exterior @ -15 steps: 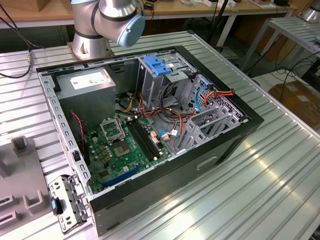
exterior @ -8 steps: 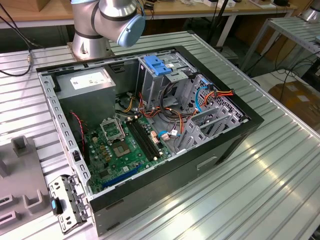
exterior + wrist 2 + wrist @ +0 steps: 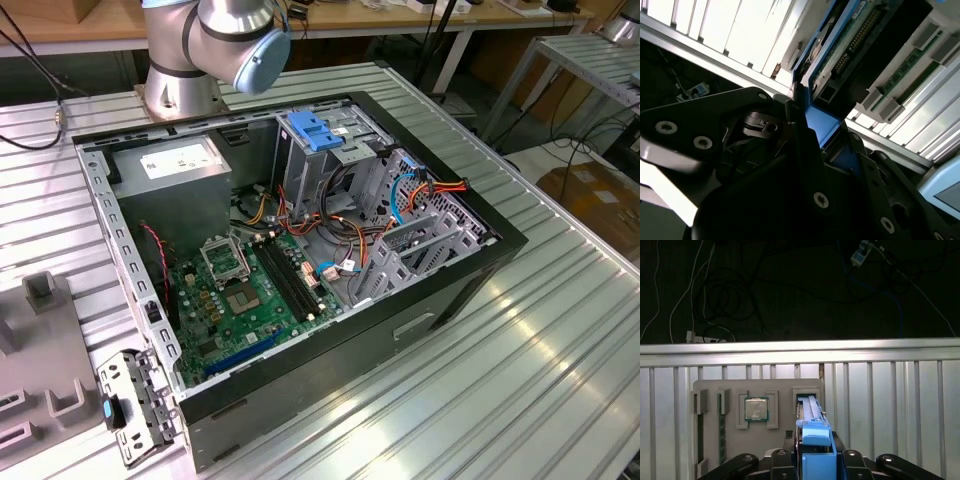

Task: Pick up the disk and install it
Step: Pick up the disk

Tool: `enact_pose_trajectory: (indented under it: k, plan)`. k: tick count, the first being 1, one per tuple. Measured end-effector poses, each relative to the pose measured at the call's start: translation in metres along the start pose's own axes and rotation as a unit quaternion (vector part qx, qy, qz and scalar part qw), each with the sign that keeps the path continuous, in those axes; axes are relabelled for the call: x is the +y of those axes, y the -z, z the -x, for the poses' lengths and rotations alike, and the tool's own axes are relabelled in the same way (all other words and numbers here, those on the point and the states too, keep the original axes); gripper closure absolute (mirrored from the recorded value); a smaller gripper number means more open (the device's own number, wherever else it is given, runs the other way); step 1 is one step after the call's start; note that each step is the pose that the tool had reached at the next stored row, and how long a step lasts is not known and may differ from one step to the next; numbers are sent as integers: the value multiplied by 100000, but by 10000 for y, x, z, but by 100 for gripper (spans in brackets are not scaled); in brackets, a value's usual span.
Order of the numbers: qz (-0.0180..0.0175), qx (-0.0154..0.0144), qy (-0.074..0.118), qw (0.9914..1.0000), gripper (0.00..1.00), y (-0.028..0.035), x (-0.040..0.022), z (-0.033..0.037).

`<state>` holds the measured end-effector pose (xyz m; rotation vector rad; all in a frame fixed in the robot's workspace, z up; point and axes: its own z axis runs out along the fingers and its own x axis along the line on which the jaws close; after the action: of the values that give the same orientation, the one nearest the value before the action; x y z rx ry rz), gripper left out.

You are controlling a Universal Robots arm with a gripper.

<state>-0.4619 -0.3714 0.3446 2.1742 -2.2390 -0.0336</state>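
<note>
The disk (image 3: 816, 437) stands on edge in a slot of a grey holder tray (image 3: 710, 390), its blue side rail facing up. In the first wrist view my gripper (image 3: 815, 457) sits right over it, with dark fingers (image 3: 782, 460) pressed against the blue rail on both sides. The second wrist view shows the disk (image 3: 840, 55) from the side, with its green circuit board and blue rail running between the black parts of the gripper (image 3: 815, 135). The gripper is shut on the disk.
The tray also holds a processor chip (image 3: 756, 409) and a memory stick (image 3: 720, 425). Beyond it the ribbed metal table ends at an edge (image 3: 800, 347). In the exterior view an open computer case (image 3: 330, 250) has a blue drive-bay latch (image 3: 315, 130), a grey power supply (image 3: 175, 165) and loose cables.
</note>
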Motion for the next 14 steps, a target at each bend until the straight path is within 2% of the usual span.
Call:
enact_pose_trajectory:
  k: [9,14]
  plan:
    - [6,51,-4,100000,63,3,0,0]
    - [6,53,-2,100000,63,29,1,0]
